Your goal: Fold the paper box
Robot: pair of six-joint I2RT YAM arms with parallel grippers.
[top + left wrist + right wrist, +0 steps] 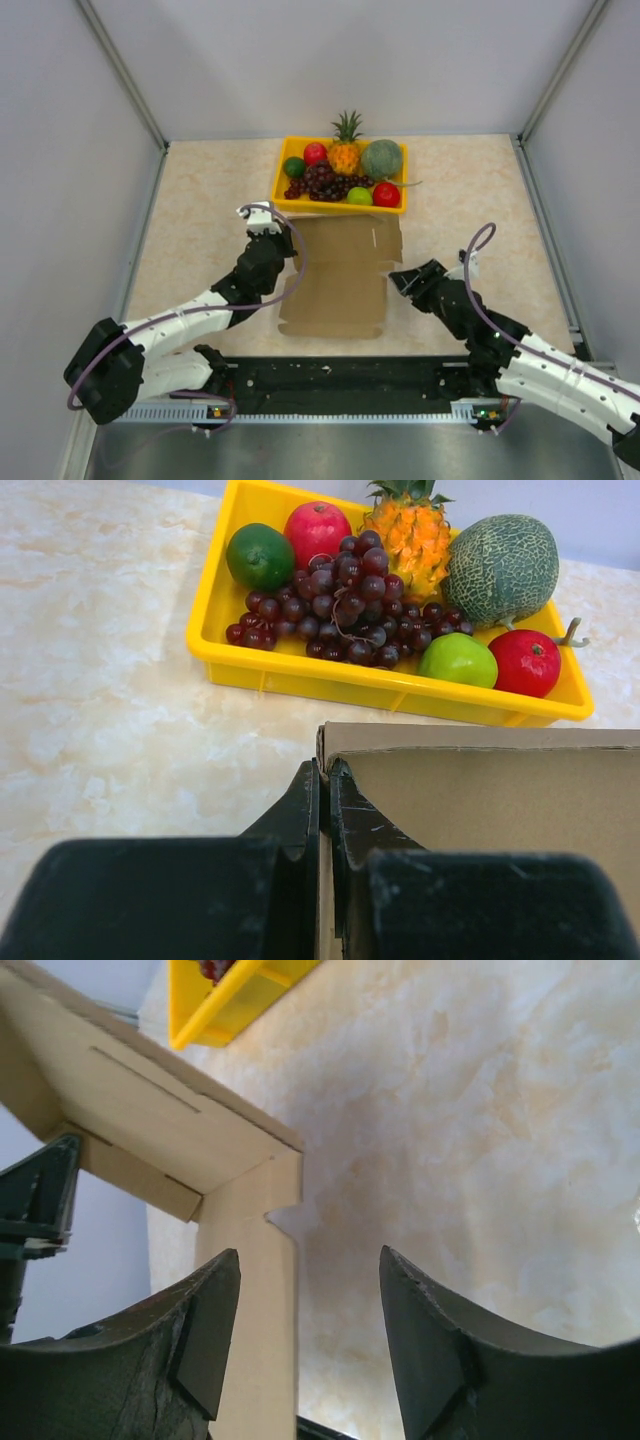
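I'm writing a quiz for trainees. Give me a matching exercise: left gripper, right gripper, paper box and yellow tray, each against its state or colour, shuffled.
1 left gripper
2 right gripper
3 paper box
4 yellow tray

A holds fruit
B open
C shut on the paper box
D brown

Pairs: 1-C, 2-B, 3-D, 4-A
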